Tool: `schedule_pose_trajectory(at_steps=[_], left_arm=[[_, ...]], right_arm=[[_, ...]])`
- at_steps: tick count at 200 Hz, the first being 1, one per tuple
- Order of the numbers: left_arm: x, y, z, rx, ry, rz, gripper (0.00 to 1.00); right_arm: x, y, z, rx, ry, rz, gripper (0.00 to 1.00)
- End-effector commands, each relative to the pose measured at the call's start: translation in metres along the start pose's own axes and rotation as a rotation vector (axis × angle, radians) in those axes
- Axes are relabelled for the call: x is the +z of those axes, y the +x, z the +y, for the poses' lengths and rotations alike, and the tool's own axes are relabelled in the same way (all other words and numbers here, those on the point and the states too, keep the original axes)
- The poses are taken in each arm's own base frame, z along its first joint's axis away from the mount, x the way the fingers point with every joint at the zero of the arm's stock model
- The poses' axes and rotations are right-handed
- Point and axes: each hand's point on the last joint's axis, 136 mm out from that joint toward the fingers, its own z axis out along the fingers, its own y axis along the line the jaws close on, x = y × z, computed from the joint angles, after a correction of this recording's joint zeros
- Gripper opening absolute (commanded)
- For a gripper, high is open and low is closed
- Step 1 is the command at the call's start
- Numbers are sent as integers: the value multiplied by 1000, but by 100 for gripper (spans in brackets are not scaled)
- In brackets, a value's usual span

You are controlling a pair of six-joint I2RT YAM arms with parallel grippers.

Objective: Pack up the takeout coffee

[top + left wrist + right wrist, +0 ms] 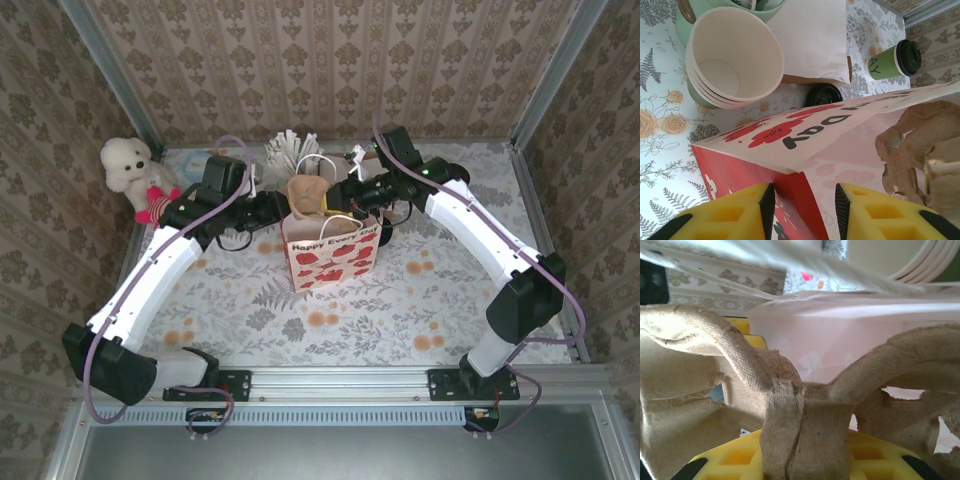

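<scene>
Behind the gift bag, takeout coffee unpacked

It sits on the table, outside the gift bag; my left gripper straddles the bag's edge, jaws apart; my right gripper clamps the pulp carrier at the bag's mouth; loading the cup is left, I'd say.

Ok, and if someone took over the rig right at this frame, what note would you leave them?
Left gripper: open, fingers astride the bag rim, not pinched.
Right gripper: shut on the carrier, holding it in the bag's mouth.
Coffee: on the table beyond the bag, lidded, untouched.
Done: carrier partly in the bag.
Left: probably seat the carrier, then pack the coffee.
</scene>
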Motion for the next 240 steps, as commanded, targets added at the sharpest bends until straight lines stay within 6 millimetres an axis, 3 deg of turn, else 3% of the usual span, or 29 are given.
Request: schedule_pose_trajectory(at_steps=[1,66,117,152,188,205,220,240], left_arm=[[2,2,-5,23,20,13,38],[1,3,-7,30,33,18,33],[-19,-6,-25,151,93,-10,40],[-36,-34,-49,440,144,-150,61],[-26,-53,-84,838,266,-245,76],[-12,-62,-90,949,272,-236,78],[-6,-90,-78,943,237,-249,78],[-3,-102,-78,943,335,-231,74]], right_arm=[[3,5,-8,-51,113,8,0],[-9,5,-43,-150,506,-37,0],[-3,9,-55,-178,625,-17,1],[7,12,-46,-259,565,25,6],[10,9,-45,-263,559,18,6],[12,8,-47,-264,566,18,7],[12,7,-48,-255,568,7,7],[12,5,-45,-254,553,-11,7]])
